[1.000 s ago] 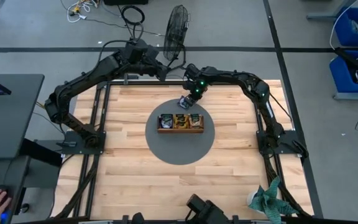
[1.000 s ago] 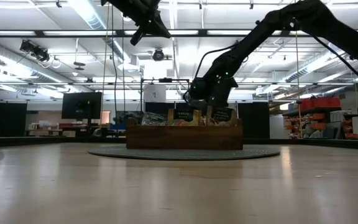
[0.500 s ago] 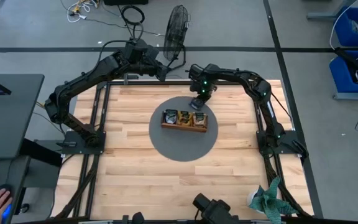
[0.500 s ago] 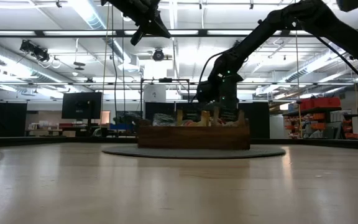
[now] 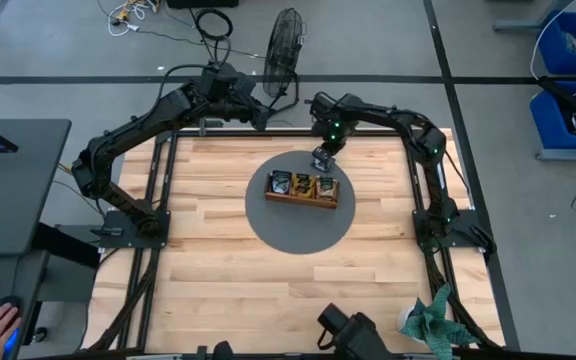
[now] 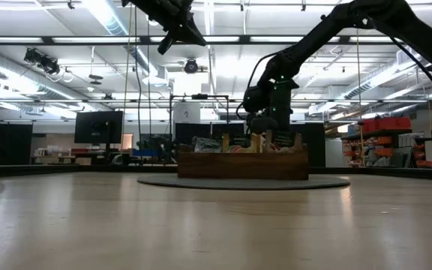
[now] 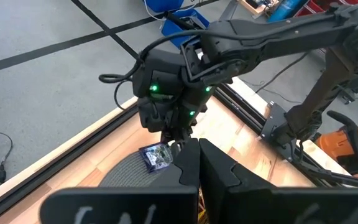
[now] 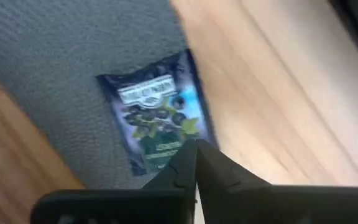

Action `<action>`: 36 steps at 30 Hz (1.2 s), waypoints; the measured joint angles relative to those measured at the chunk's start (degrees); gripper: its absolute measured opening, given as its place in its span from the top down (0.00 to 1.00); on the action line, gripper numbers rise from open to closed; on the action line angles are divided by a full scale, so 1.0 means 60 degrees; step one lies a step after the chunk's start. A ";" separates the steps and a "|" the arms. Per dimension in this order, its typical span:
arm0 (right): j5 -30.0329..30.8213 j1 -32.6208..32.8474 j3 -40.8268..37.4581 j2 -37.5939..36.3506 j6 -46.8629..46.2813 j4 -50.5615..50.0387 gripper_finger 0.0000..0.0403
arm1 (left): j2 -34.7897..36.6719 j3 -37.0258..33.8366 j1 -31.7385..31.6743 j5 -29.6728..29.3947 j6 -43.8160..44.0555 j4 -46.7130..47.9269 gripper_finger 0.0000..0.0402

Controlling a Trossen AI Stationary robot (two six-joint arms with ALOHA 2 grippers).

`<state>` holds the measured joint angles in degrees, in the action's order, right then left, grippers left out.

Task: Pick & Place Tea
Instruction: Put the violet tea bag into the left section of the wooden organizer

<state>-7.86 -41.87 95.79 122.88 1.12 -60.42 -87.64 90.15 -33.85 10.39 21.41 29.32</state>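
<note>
The right gripper (image 8: 196,163) has its jaws together just above the blue tea sachet (image 8: 157,112), which lies on the mat (image 5: 268,222), beside the tray (image 5: 303,199). The left gripper (image 7: 199,163), jaws together, waits raised behind the table.

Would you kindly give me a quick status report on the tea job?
Right gripper shut, empty, over blue tea sachet, above mat's far edge beside tray. Left gripper shut, raised at table's far edge. Nothing in the way.
</note>
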 joint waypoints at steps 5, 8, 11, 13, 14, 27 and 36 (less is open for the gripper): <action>-0.0539 -0.0164 0.0000 -0.0009 0.0216 0.0028 0.87 | 0.0000 0.0000 0.0000 0.0000 0.0004 0.0004 0.99; -0.0558 -0.0297 0.0000 -0.0012 0.0137 -0.0071 0.77 | 0.0000 0.0000 0.0000 0.0000 0.0004 0.0004 0.99; -0.0658 -0.0474 -0.0026 -0.0012 -0.0016 -0.0418 0.64 | 0.0000 0.0000 0.0000 0.0000 0.0004 0.0004 0.99; -0.0988 -0.0624 -0.0190 -0.0016 -0.0172 -0.0414 0.57 | 0.0000 0.0000 0.0000 0.0000 0.0000 0.0004 0.99; -0.1191 -0.0696 -0.0290 -0.0016 -0.0253 -0.0444 0.54 | 0.0000 0.0000 0.0000 -0.0002 0.0000 0.0000 0.99; -0.1683 -0.0895 -0.1293 -0.0049 -0.0793 0.0659 0.46 | -0.0004 -0.0004 0.0000 0.0000 0.0037 -0.0189 0.99; -0.2546 -0.1012 -0.1293 -0.0023 -0.1088 0.1410 0.52 | -0.0004 -0.0004 0.0000 0.0004 0.0069 -0.0193 0.99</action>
<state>-23.14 -47.94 88.03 122.74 -5.41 -51.95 -87.66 90.13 -33.85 10.41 21.82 28.16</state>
